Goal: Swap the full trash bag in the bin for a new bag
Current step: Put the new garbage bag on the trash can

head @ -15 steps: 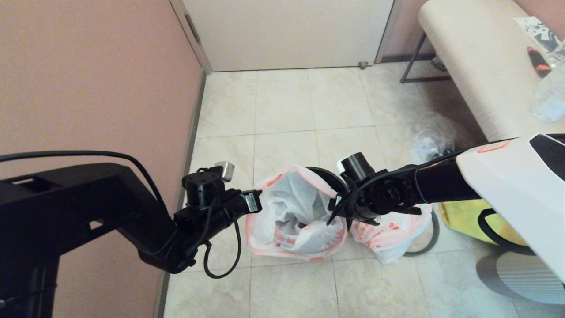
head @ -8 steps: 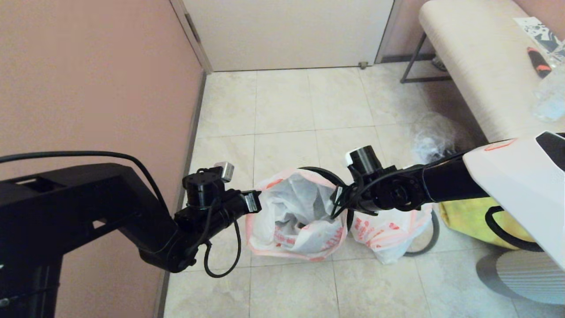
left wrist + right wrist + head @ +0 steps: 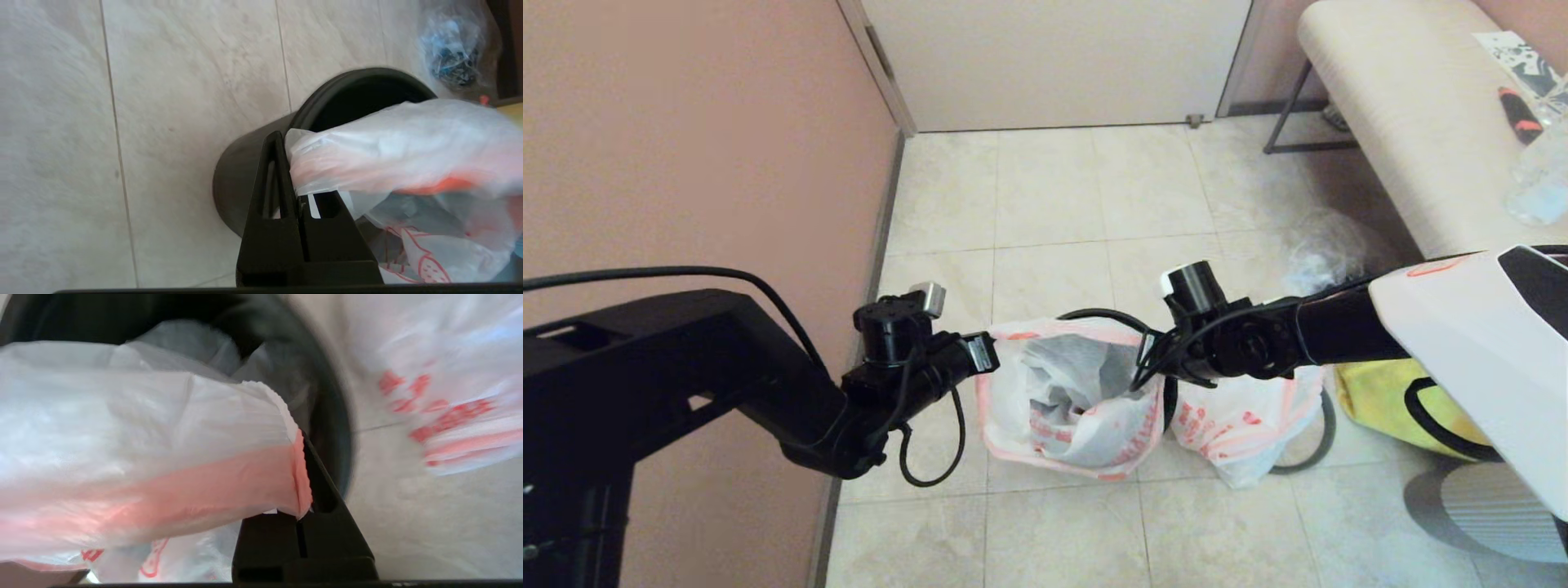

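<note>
The new bag (image 3: 1068,400), thin translucent white with a pale orange-red hem, hangs open over the black bin (image 3: 1104,314); only the bin's far rim arc shows in the head view. My left gripper (image 3: 994,354) is shut on the hem at the bag's left side, fingertips (image 3: 282,143) beside the bin's wall (image 3: 241,179). My right gripper (image 3: 1150,371) is shut on the hem (image 3: 300,473) at the right side, above the bin's rim (image 3: 333,416). The full trash bag (image 3: 1241,425), with red print, lies on the floor right of the bin. A thin grey ring (image 3: 1325,437) lies behind it.
A yellow tote (image 3: 1380,396) lies on the floor at the right. A clear bag with dark items (image 3: 1327,245) sits beside the cream bench (image 3: 1405,122). A pink wall (image 3: 703,147) runs close along the left. Tiled floor (image 3: 1054,188) stretches toward the door.
Both grippers have shifted a little at the same height. The bag's mouth is now stretched wider and flatter over the bin.
</note>
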